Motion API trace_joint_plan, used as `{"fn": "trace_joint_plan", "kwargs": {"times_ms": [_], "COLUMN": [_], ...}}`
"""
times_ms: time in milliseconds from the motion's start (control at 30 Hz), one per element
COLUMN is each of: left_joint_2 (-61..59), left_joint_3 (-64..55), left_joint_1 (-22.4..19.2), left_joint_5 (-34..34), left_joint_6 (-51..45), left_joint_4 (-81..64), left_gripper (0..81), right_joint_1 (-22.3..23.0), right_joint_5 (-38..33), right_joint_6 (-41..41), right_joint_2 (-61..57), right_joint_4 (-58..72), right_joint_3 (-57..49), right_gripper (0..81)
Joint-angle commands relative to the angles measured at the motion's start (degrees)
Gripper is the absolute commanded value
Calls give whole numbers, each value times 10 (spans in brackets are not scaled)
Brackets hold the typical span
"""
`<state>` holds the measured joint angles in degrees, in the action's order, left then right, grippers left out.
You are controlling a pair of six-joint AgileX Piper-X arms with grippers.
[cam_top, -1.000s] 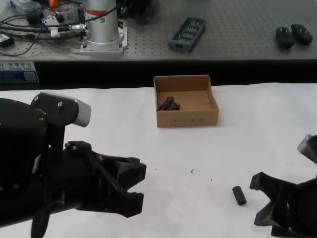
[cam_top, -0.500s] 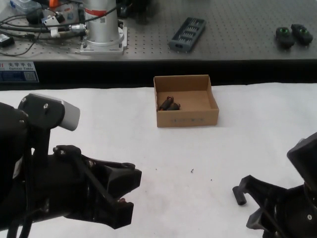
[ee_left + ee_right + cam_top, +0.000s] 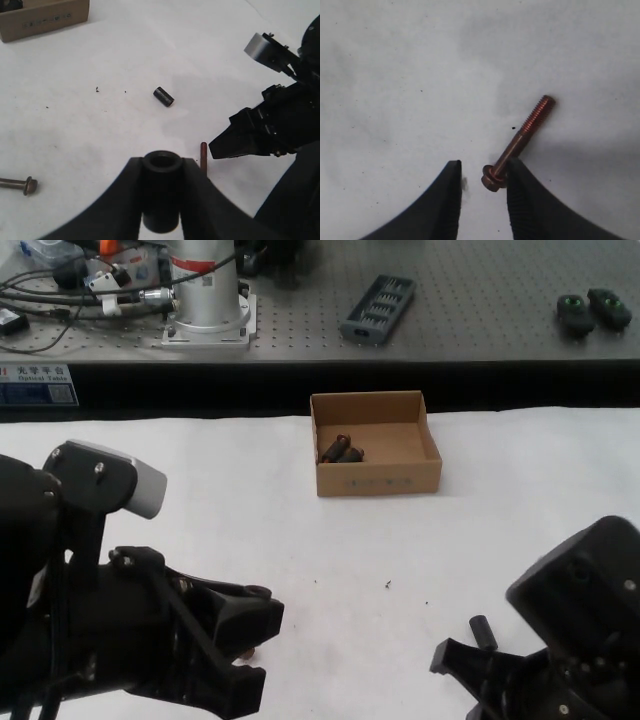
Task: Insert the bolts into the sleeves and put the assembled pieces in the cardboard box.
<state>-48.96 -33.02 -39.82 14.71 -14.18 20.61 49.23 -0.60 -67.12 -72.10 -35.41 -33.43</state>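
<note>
My left gripper [image 3: 161, 167] is shut on an upright black sleeve [image 3: 161, 210], well above the white cover at the front left [image 3: 258, 640]. A second black sleeve [image 3: 163, 96] lies loose on the cover [image 3: 484, 630], just beyond my right gripper [image 3: 452, 660]. My right gripper [image 3: 482, 176] is open, its fingers above the head of a copper bolt [image 3: 522, 135] that lies flat; the fingers do not touch it. A further bolt [image 3: 17, 184] lies near my left gripper. The cardboard box [image 3: 378, 480] at the middle back holds dark assembled pieces [image 3: 341, 450].
The white cover ends at a dark strip behind the box. Beyond it, a perforated metal bench carries a silver post base [image 3: 205, 290], cables, a grey bit rack [image 3: 378, 306] and two dark knobs [image 3: 594, 308]. Open cover lies between the box and both grippers.
My right arm has swung leftward and lower, bringing its gripper down above the bolt and partly hiding the loose sleeve. My left arm has drawn back a little toward the front.
</note>
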Motion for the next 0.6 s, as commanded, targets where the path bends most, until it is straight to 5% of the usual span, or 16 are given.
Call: {"fn": "trace_joint_plan", "kwargs": {"times_ms": [0, 567], "left_joint_2": [6, 33], "left_joint_3": [-3, -3], "left_joint_1": [2, 2], "left_joint_5": [2, 2], "left_joint_6": [9, 13], "left_joint_4": [-3, 22], "left_gripper": [113, 113], "right_joint_1": [2, 2], "right_joint_5": [-3, 22], "right_joint_6": [-2, -93], "right_joint_2": [-3, -22], "right_joint_4": [6, -8], "right_joint_3": [-6, -6], "right_gripper": [243, 243]}}
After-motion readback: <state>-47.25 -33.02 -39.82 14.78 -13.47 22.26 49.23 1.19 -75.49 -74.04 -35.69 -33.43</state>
